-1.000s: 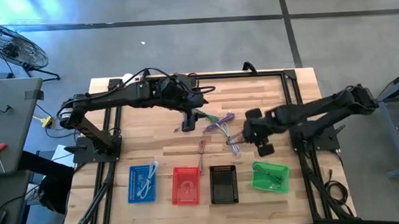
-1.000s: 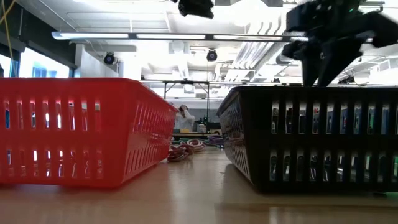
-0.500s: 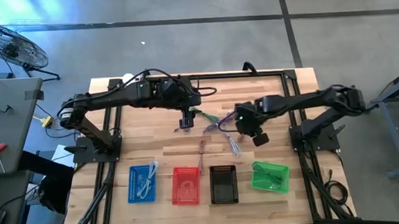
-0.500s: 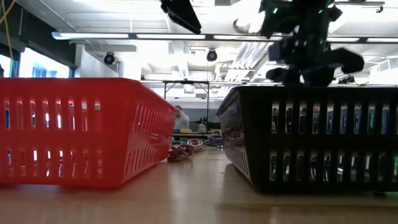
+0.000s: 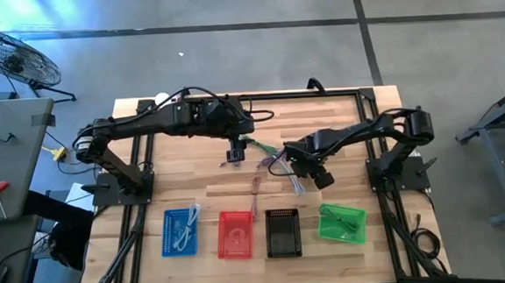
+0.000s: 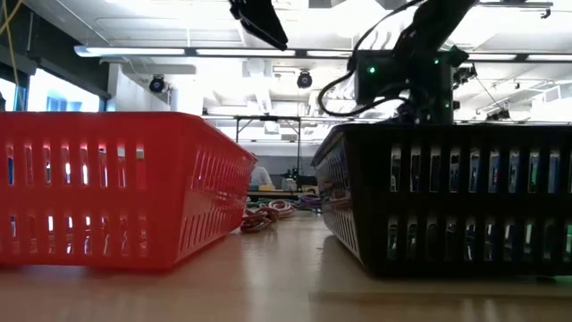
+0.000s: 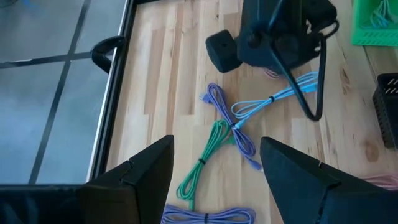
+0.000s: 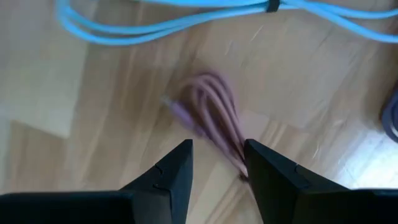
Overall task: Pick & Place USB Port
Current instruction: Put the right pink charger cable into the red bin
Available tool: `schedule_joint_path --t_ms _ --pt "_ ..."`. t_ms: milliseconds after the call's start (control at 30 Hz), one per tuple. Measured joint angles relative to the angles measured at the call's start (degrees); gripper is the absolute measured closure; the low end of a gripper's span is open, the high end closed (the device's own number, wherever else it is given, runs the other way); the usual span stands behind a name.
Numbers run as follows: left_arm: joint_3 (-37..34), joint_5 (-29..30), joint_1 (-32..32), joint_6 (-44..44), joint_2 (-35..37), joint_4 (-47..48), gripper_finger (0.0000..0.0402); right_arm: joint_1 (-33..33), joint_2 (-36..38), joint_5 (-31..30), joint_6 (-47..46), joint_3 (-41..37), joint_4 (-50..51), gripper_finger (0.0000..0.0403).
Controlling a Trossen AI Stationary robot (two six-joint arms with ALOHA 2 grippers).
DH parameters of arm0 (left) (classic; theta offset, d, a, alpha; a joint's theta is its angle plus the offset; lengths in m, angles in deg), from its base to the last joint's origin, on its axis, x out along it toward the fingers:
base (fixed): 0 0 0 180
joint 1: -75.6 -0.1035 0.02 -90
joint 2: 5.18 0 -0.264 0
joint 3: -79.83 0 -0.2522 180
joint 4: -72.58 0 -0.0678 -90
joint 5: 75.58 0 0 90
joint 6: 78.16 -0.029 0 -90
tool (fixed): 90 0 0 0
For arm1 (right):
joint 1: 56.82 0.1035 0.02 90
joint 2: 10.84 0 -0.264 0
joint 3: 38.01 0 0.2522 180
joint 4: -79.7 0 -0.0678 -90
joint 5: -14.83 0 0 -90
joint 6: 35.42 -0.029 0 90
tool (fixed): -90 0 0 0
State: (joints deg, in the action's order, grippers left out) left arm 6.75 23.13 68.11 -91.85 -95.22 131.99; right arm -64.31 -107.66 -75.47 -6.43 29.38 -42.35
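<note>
A loose heap of bundled USB cables (image 5: pixel 275 158) lies mid-table: green (image 7: pixel 202 160), purple (image 7: pixel 225 115), light blue (image 7: pixel 273 99) and pink (image 8: pixel 211 115). My right gripper (image 8: pixel 219 144) is open and low over the heap (image 5: pixel 296 162). Its fingers stand on either side of the pink bundle's tied end; I cannot tell if they touch it. My left gripper (image 7: pixel 216 142) is open and hovers above the heap's left side (image 5: pixel 234 154), empty. Another reddish cable (image 5: pixel 255 187) lies alone nearer the baskets.
Four baskets line the near edge: blue (image 5: pixel 181 231) and green (image 5: pixel 342 222) with cables inside, red (image 5: pixel 235 234) and black (image 5: pixel 283 233). In the low view the red (image 6: pixel 116 188) and black (image 6: pixel 447 197) baskets hide most of the table. A black frame rail (image 7: pixel 112 93) borders the work area.
My right gripper has moved only a little sideways and has come down over the cable heap, ending just above the pink bundle. The cables have stayed where they were.
</note>
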Motion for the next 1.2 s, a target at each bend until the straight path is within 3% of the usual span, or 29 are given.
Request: schedule_joint_path --t_ms 200,400,700,1000,1100,1200 --pt "-0.01 -0.02 0.0 0.44 0.0 1.15 0.017 0.0 -2.81 -0.88 -0.45 0.17 -2.58 0.0286" --pt "-0.02 -0.68 0.0 0.48 0.0 1.28 0.017 -0.21 -2.95 -1.59 -3.34 0.15 -3.35 0.0386" --pt "-0.02 -0.68 0.0 0.5 0.0 0.81 0.017 2.71 -0.83 -9.56 -10.54 -0.25 2.44 0.0394" --pt "-0.05 -0.94 0.0 -0.19 -0.04 -2.17 0.017 8.78 16.77 -14.83 -21.7 -0.22 9.82 0.0398" --pt "-0.76 -4.04 0.0 -1.74 -0.04 -6.09 0.017 11.77 24.52 -15.83 -25.51 -0.2 7.64 0.0398" --pt "-5.22 -11.12 0.0 -3.79 -0.06 -16.53 0.017 16.05 31.85 -15.87 -28.06 -0.19 2.84 0.0398"
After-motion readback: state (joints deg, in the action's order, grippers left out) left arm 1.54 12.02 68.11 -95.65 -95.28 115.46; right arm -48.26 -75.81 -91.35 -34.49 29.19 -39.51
